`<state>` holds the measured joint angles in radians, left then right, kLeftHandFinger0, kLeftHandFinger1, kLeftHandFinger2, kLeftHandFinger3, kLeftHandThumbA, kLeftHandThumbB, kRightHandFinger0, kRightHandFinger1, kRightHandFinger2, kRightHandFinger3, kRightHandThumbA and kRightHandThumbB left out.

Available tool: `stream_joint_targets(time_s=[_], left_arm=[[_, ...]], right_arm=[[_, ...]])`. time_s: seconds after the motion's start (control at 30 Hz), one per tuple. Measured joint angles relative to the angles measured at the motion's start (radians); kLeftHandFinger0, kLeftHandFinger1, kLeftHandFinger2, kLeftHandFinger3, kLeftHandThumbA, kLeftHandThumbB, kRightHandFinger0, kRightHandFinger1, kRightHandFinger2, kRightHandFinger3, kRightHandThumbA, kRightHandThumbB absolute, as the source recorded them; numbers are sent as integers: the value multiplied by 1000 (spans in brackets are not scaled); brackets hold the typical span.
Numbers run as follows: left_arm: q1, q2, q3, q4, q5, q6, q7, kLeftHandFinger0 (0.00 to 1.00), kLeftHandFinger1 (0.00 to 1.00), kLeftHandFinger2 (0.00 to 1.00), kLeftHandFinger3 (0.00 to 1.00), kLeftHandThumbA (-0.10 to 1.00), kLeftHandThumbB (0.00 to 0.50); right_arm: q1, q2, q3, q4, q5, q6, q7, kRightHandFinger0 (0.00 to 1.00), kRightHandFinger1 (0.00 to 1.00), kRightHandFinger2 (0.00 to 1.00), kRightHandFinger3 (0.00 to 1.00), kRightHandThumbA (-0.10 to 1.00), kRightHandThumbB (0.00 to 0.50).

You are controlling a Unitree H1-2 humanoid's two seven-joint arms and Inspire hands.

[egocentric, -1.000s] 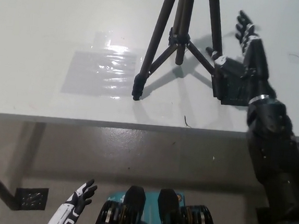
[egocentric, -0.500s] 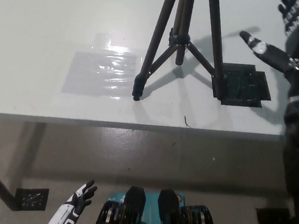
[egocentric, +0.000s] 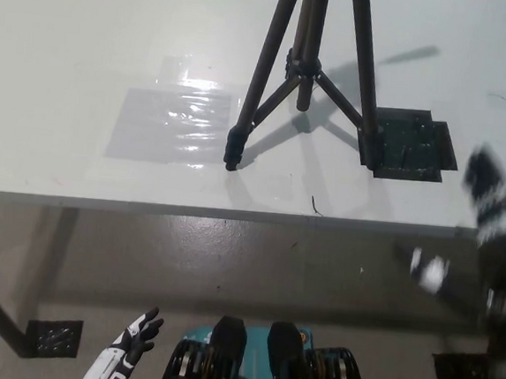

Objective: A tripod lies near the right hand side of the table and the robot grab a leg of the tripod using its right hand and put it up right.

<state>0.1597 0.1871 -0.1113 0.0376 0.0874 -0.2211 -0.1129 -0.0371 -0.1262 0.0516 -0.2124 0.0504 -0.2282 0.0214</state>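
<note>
We cannot tell how the fingers of the right hand point(egocentric: 490, 210) stand: it is a motion-blurred streak at the table point(egocentric: 89, 33) edge, right of the tripod point(egocentric: 308, 70) and apart from it, holding nothing visible. The tripod stands upright on the table, one foot on a dark pad point(egocentric: 412, 146). The left hand point(egocentric: 138, 335) rests below the table, fingers spread, empty.

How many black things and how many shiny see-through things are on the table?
Black: 2, the tripod and the flat black plate by its foot.
Shiny see-through: 1, the clear plastic sheet.
Total: 3.
</note>
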Motion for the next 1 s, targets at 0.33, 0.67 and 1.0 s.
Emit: stream_joint_targets(time_s=[0.33,0.67,1.0], left_arm=[[2,0,3,14,-17,-52,-1,1000,1000,1000,1000,1000,385],[-3,2,7,14,-22,-73,-1,1000,1000,1000,1000,1000,378],[-4,2,8,13,-21,-78,0,1000,1000,1000,1000,1000,362]], right_arm=[[255,67,109,103,-32,-138,12,1000,1000,1000,1000,1000,446],[157,84,85,339,-25,-170,27,1000,1000,1000,1000,1000,464],[142,93,70,344,-9,-183,40,1000,1000,1000,1000,1000,421]])
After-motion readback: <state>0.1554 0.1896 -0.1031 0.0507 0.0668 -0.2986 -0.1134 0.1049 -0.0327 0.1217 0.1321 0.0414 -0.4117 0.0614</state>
